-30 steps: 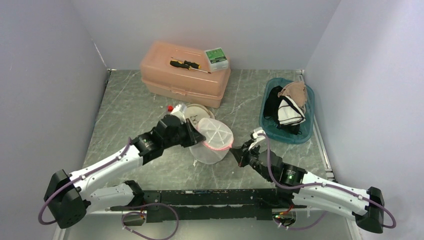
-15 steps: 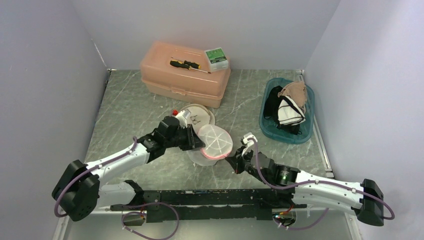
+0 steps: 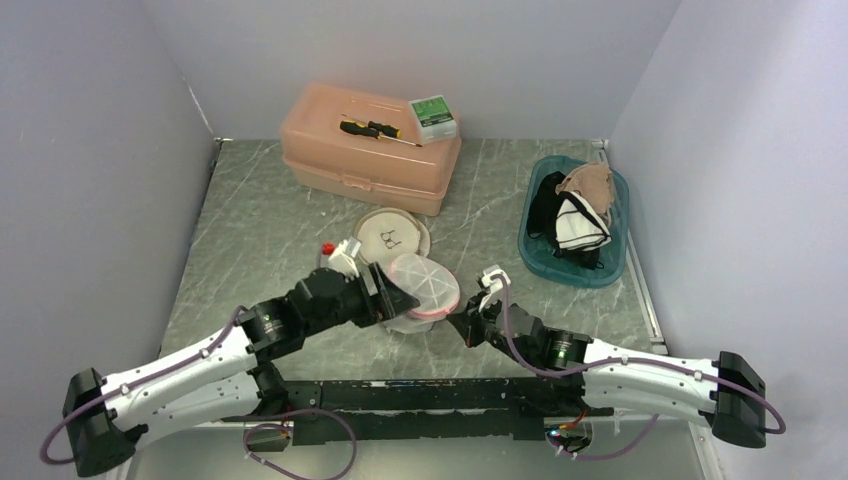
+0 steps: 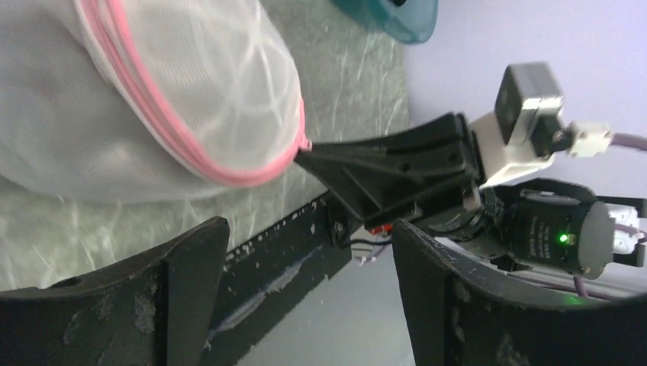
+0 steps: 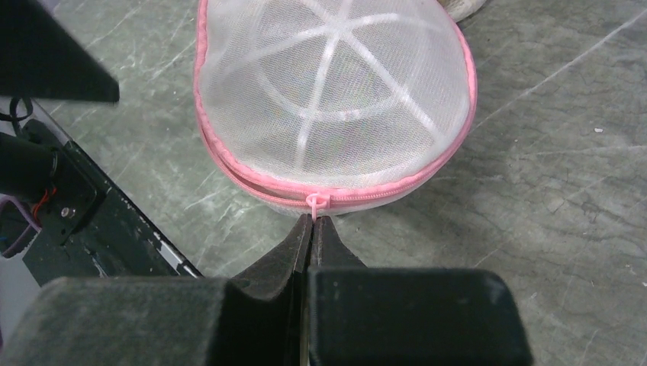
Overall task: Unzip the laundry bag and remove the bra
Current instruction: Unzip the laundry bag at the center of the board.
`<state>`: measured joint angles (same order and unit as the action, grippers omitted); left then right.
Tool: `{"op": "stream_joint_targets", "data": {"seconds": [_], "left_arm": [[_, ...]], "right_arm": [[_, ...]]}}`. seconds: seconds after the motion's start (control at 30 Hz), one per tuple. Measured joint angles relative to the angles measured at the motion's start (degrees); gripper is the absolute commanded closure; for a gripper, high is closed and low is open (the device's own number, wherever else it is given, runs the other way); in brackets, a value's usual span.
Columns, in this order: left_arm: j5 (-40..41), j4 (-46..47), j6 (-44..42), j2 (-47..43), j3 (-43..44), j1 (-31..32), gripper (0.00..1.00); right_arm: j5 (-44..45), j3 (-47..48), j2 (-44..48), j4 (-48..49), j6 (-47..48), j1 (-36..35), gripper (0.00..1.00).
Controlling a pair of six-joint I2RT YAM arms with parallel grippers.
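Observation:
The laundry bag [image 3: 424,288], a white mesh dome with a pink zipper, rests mid-table. My right gripper [image 5: 313,219] is shut on the pink zipper pull [image 5: 315,202] at the bag's near side; from above, the right gripper [image 3: 460,323] sits just right of the bag. The left gripper [image 3: 392,295] stands open against the bag's left side, holding nothing. In the left wrist view the bag [image 4: 152,99] fills the upper left, above the open left gripper [image 4: 309,248]. The zipper looks partly open along the side that shows. The bra is hidden.
A peach toolbox [image 3: 350,160] at the back carries a screwdriver [image 3: 375,130] and a green box [image 3: 432,115]. A teal tub [image 3: 610,268] of clothes stands at the right. A round disc [image 3: 392,232] lies behind the bag.
The left gripper has opened and let go of the bag, and its arm has drawn back toward me. The bag settled nearer. The right gripper stayed shut on the zipper pull.

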<state>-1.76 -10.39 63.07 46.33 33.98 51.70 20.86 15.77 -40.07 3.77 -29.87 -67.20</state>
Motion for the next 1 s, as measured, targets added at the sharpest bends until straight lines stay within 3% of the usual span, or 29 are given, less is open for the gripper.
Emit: {"op": "stream_joint_targets", "data": {"seconds": [0.13, 0.27, 0.43, 0.83, 0.93, 1.0], "left_arm": [[8.02, -2.43, 7.93, 2.14, 0.0, 9.46, 0.2], [13.14, -3.45, 13.4, 10.99, 1.18, 14.21, 0.23], [17.14, -3.85, 17.75, 17.49, 3.15, 15.13, 0.3], [23.28, -2.36, 20.65, 19.61, 4.59, 15.13, 0.45], [23.58, -2.21, 20.65, 20.85, 4.7, 14.99, 0.56], [23.69, -2.19, 20.63, 21.42, 4.7, 14.56, 0.76]], "right_arm": [[-0.09, 0.02, -1.51, 0.96, 0.02, 0.0, 1.0], [-0.39, 0.02, -2.58, 1.33, 0.02, 0.0, 1.0], [-0.55, 0.02, -2.82, 1.51, 0.02, 0.0, 1.0], [-1.86, 0.02, -1.44, 1.51, -0.39, -0.04, 1.0], [-1.95, 0.02, -1.51, 1.55, -0.39, -0.44, 1.0], [-2.03, 0.02, -1.66, 1.6, -0.37, -0.85, 1.0]]}}
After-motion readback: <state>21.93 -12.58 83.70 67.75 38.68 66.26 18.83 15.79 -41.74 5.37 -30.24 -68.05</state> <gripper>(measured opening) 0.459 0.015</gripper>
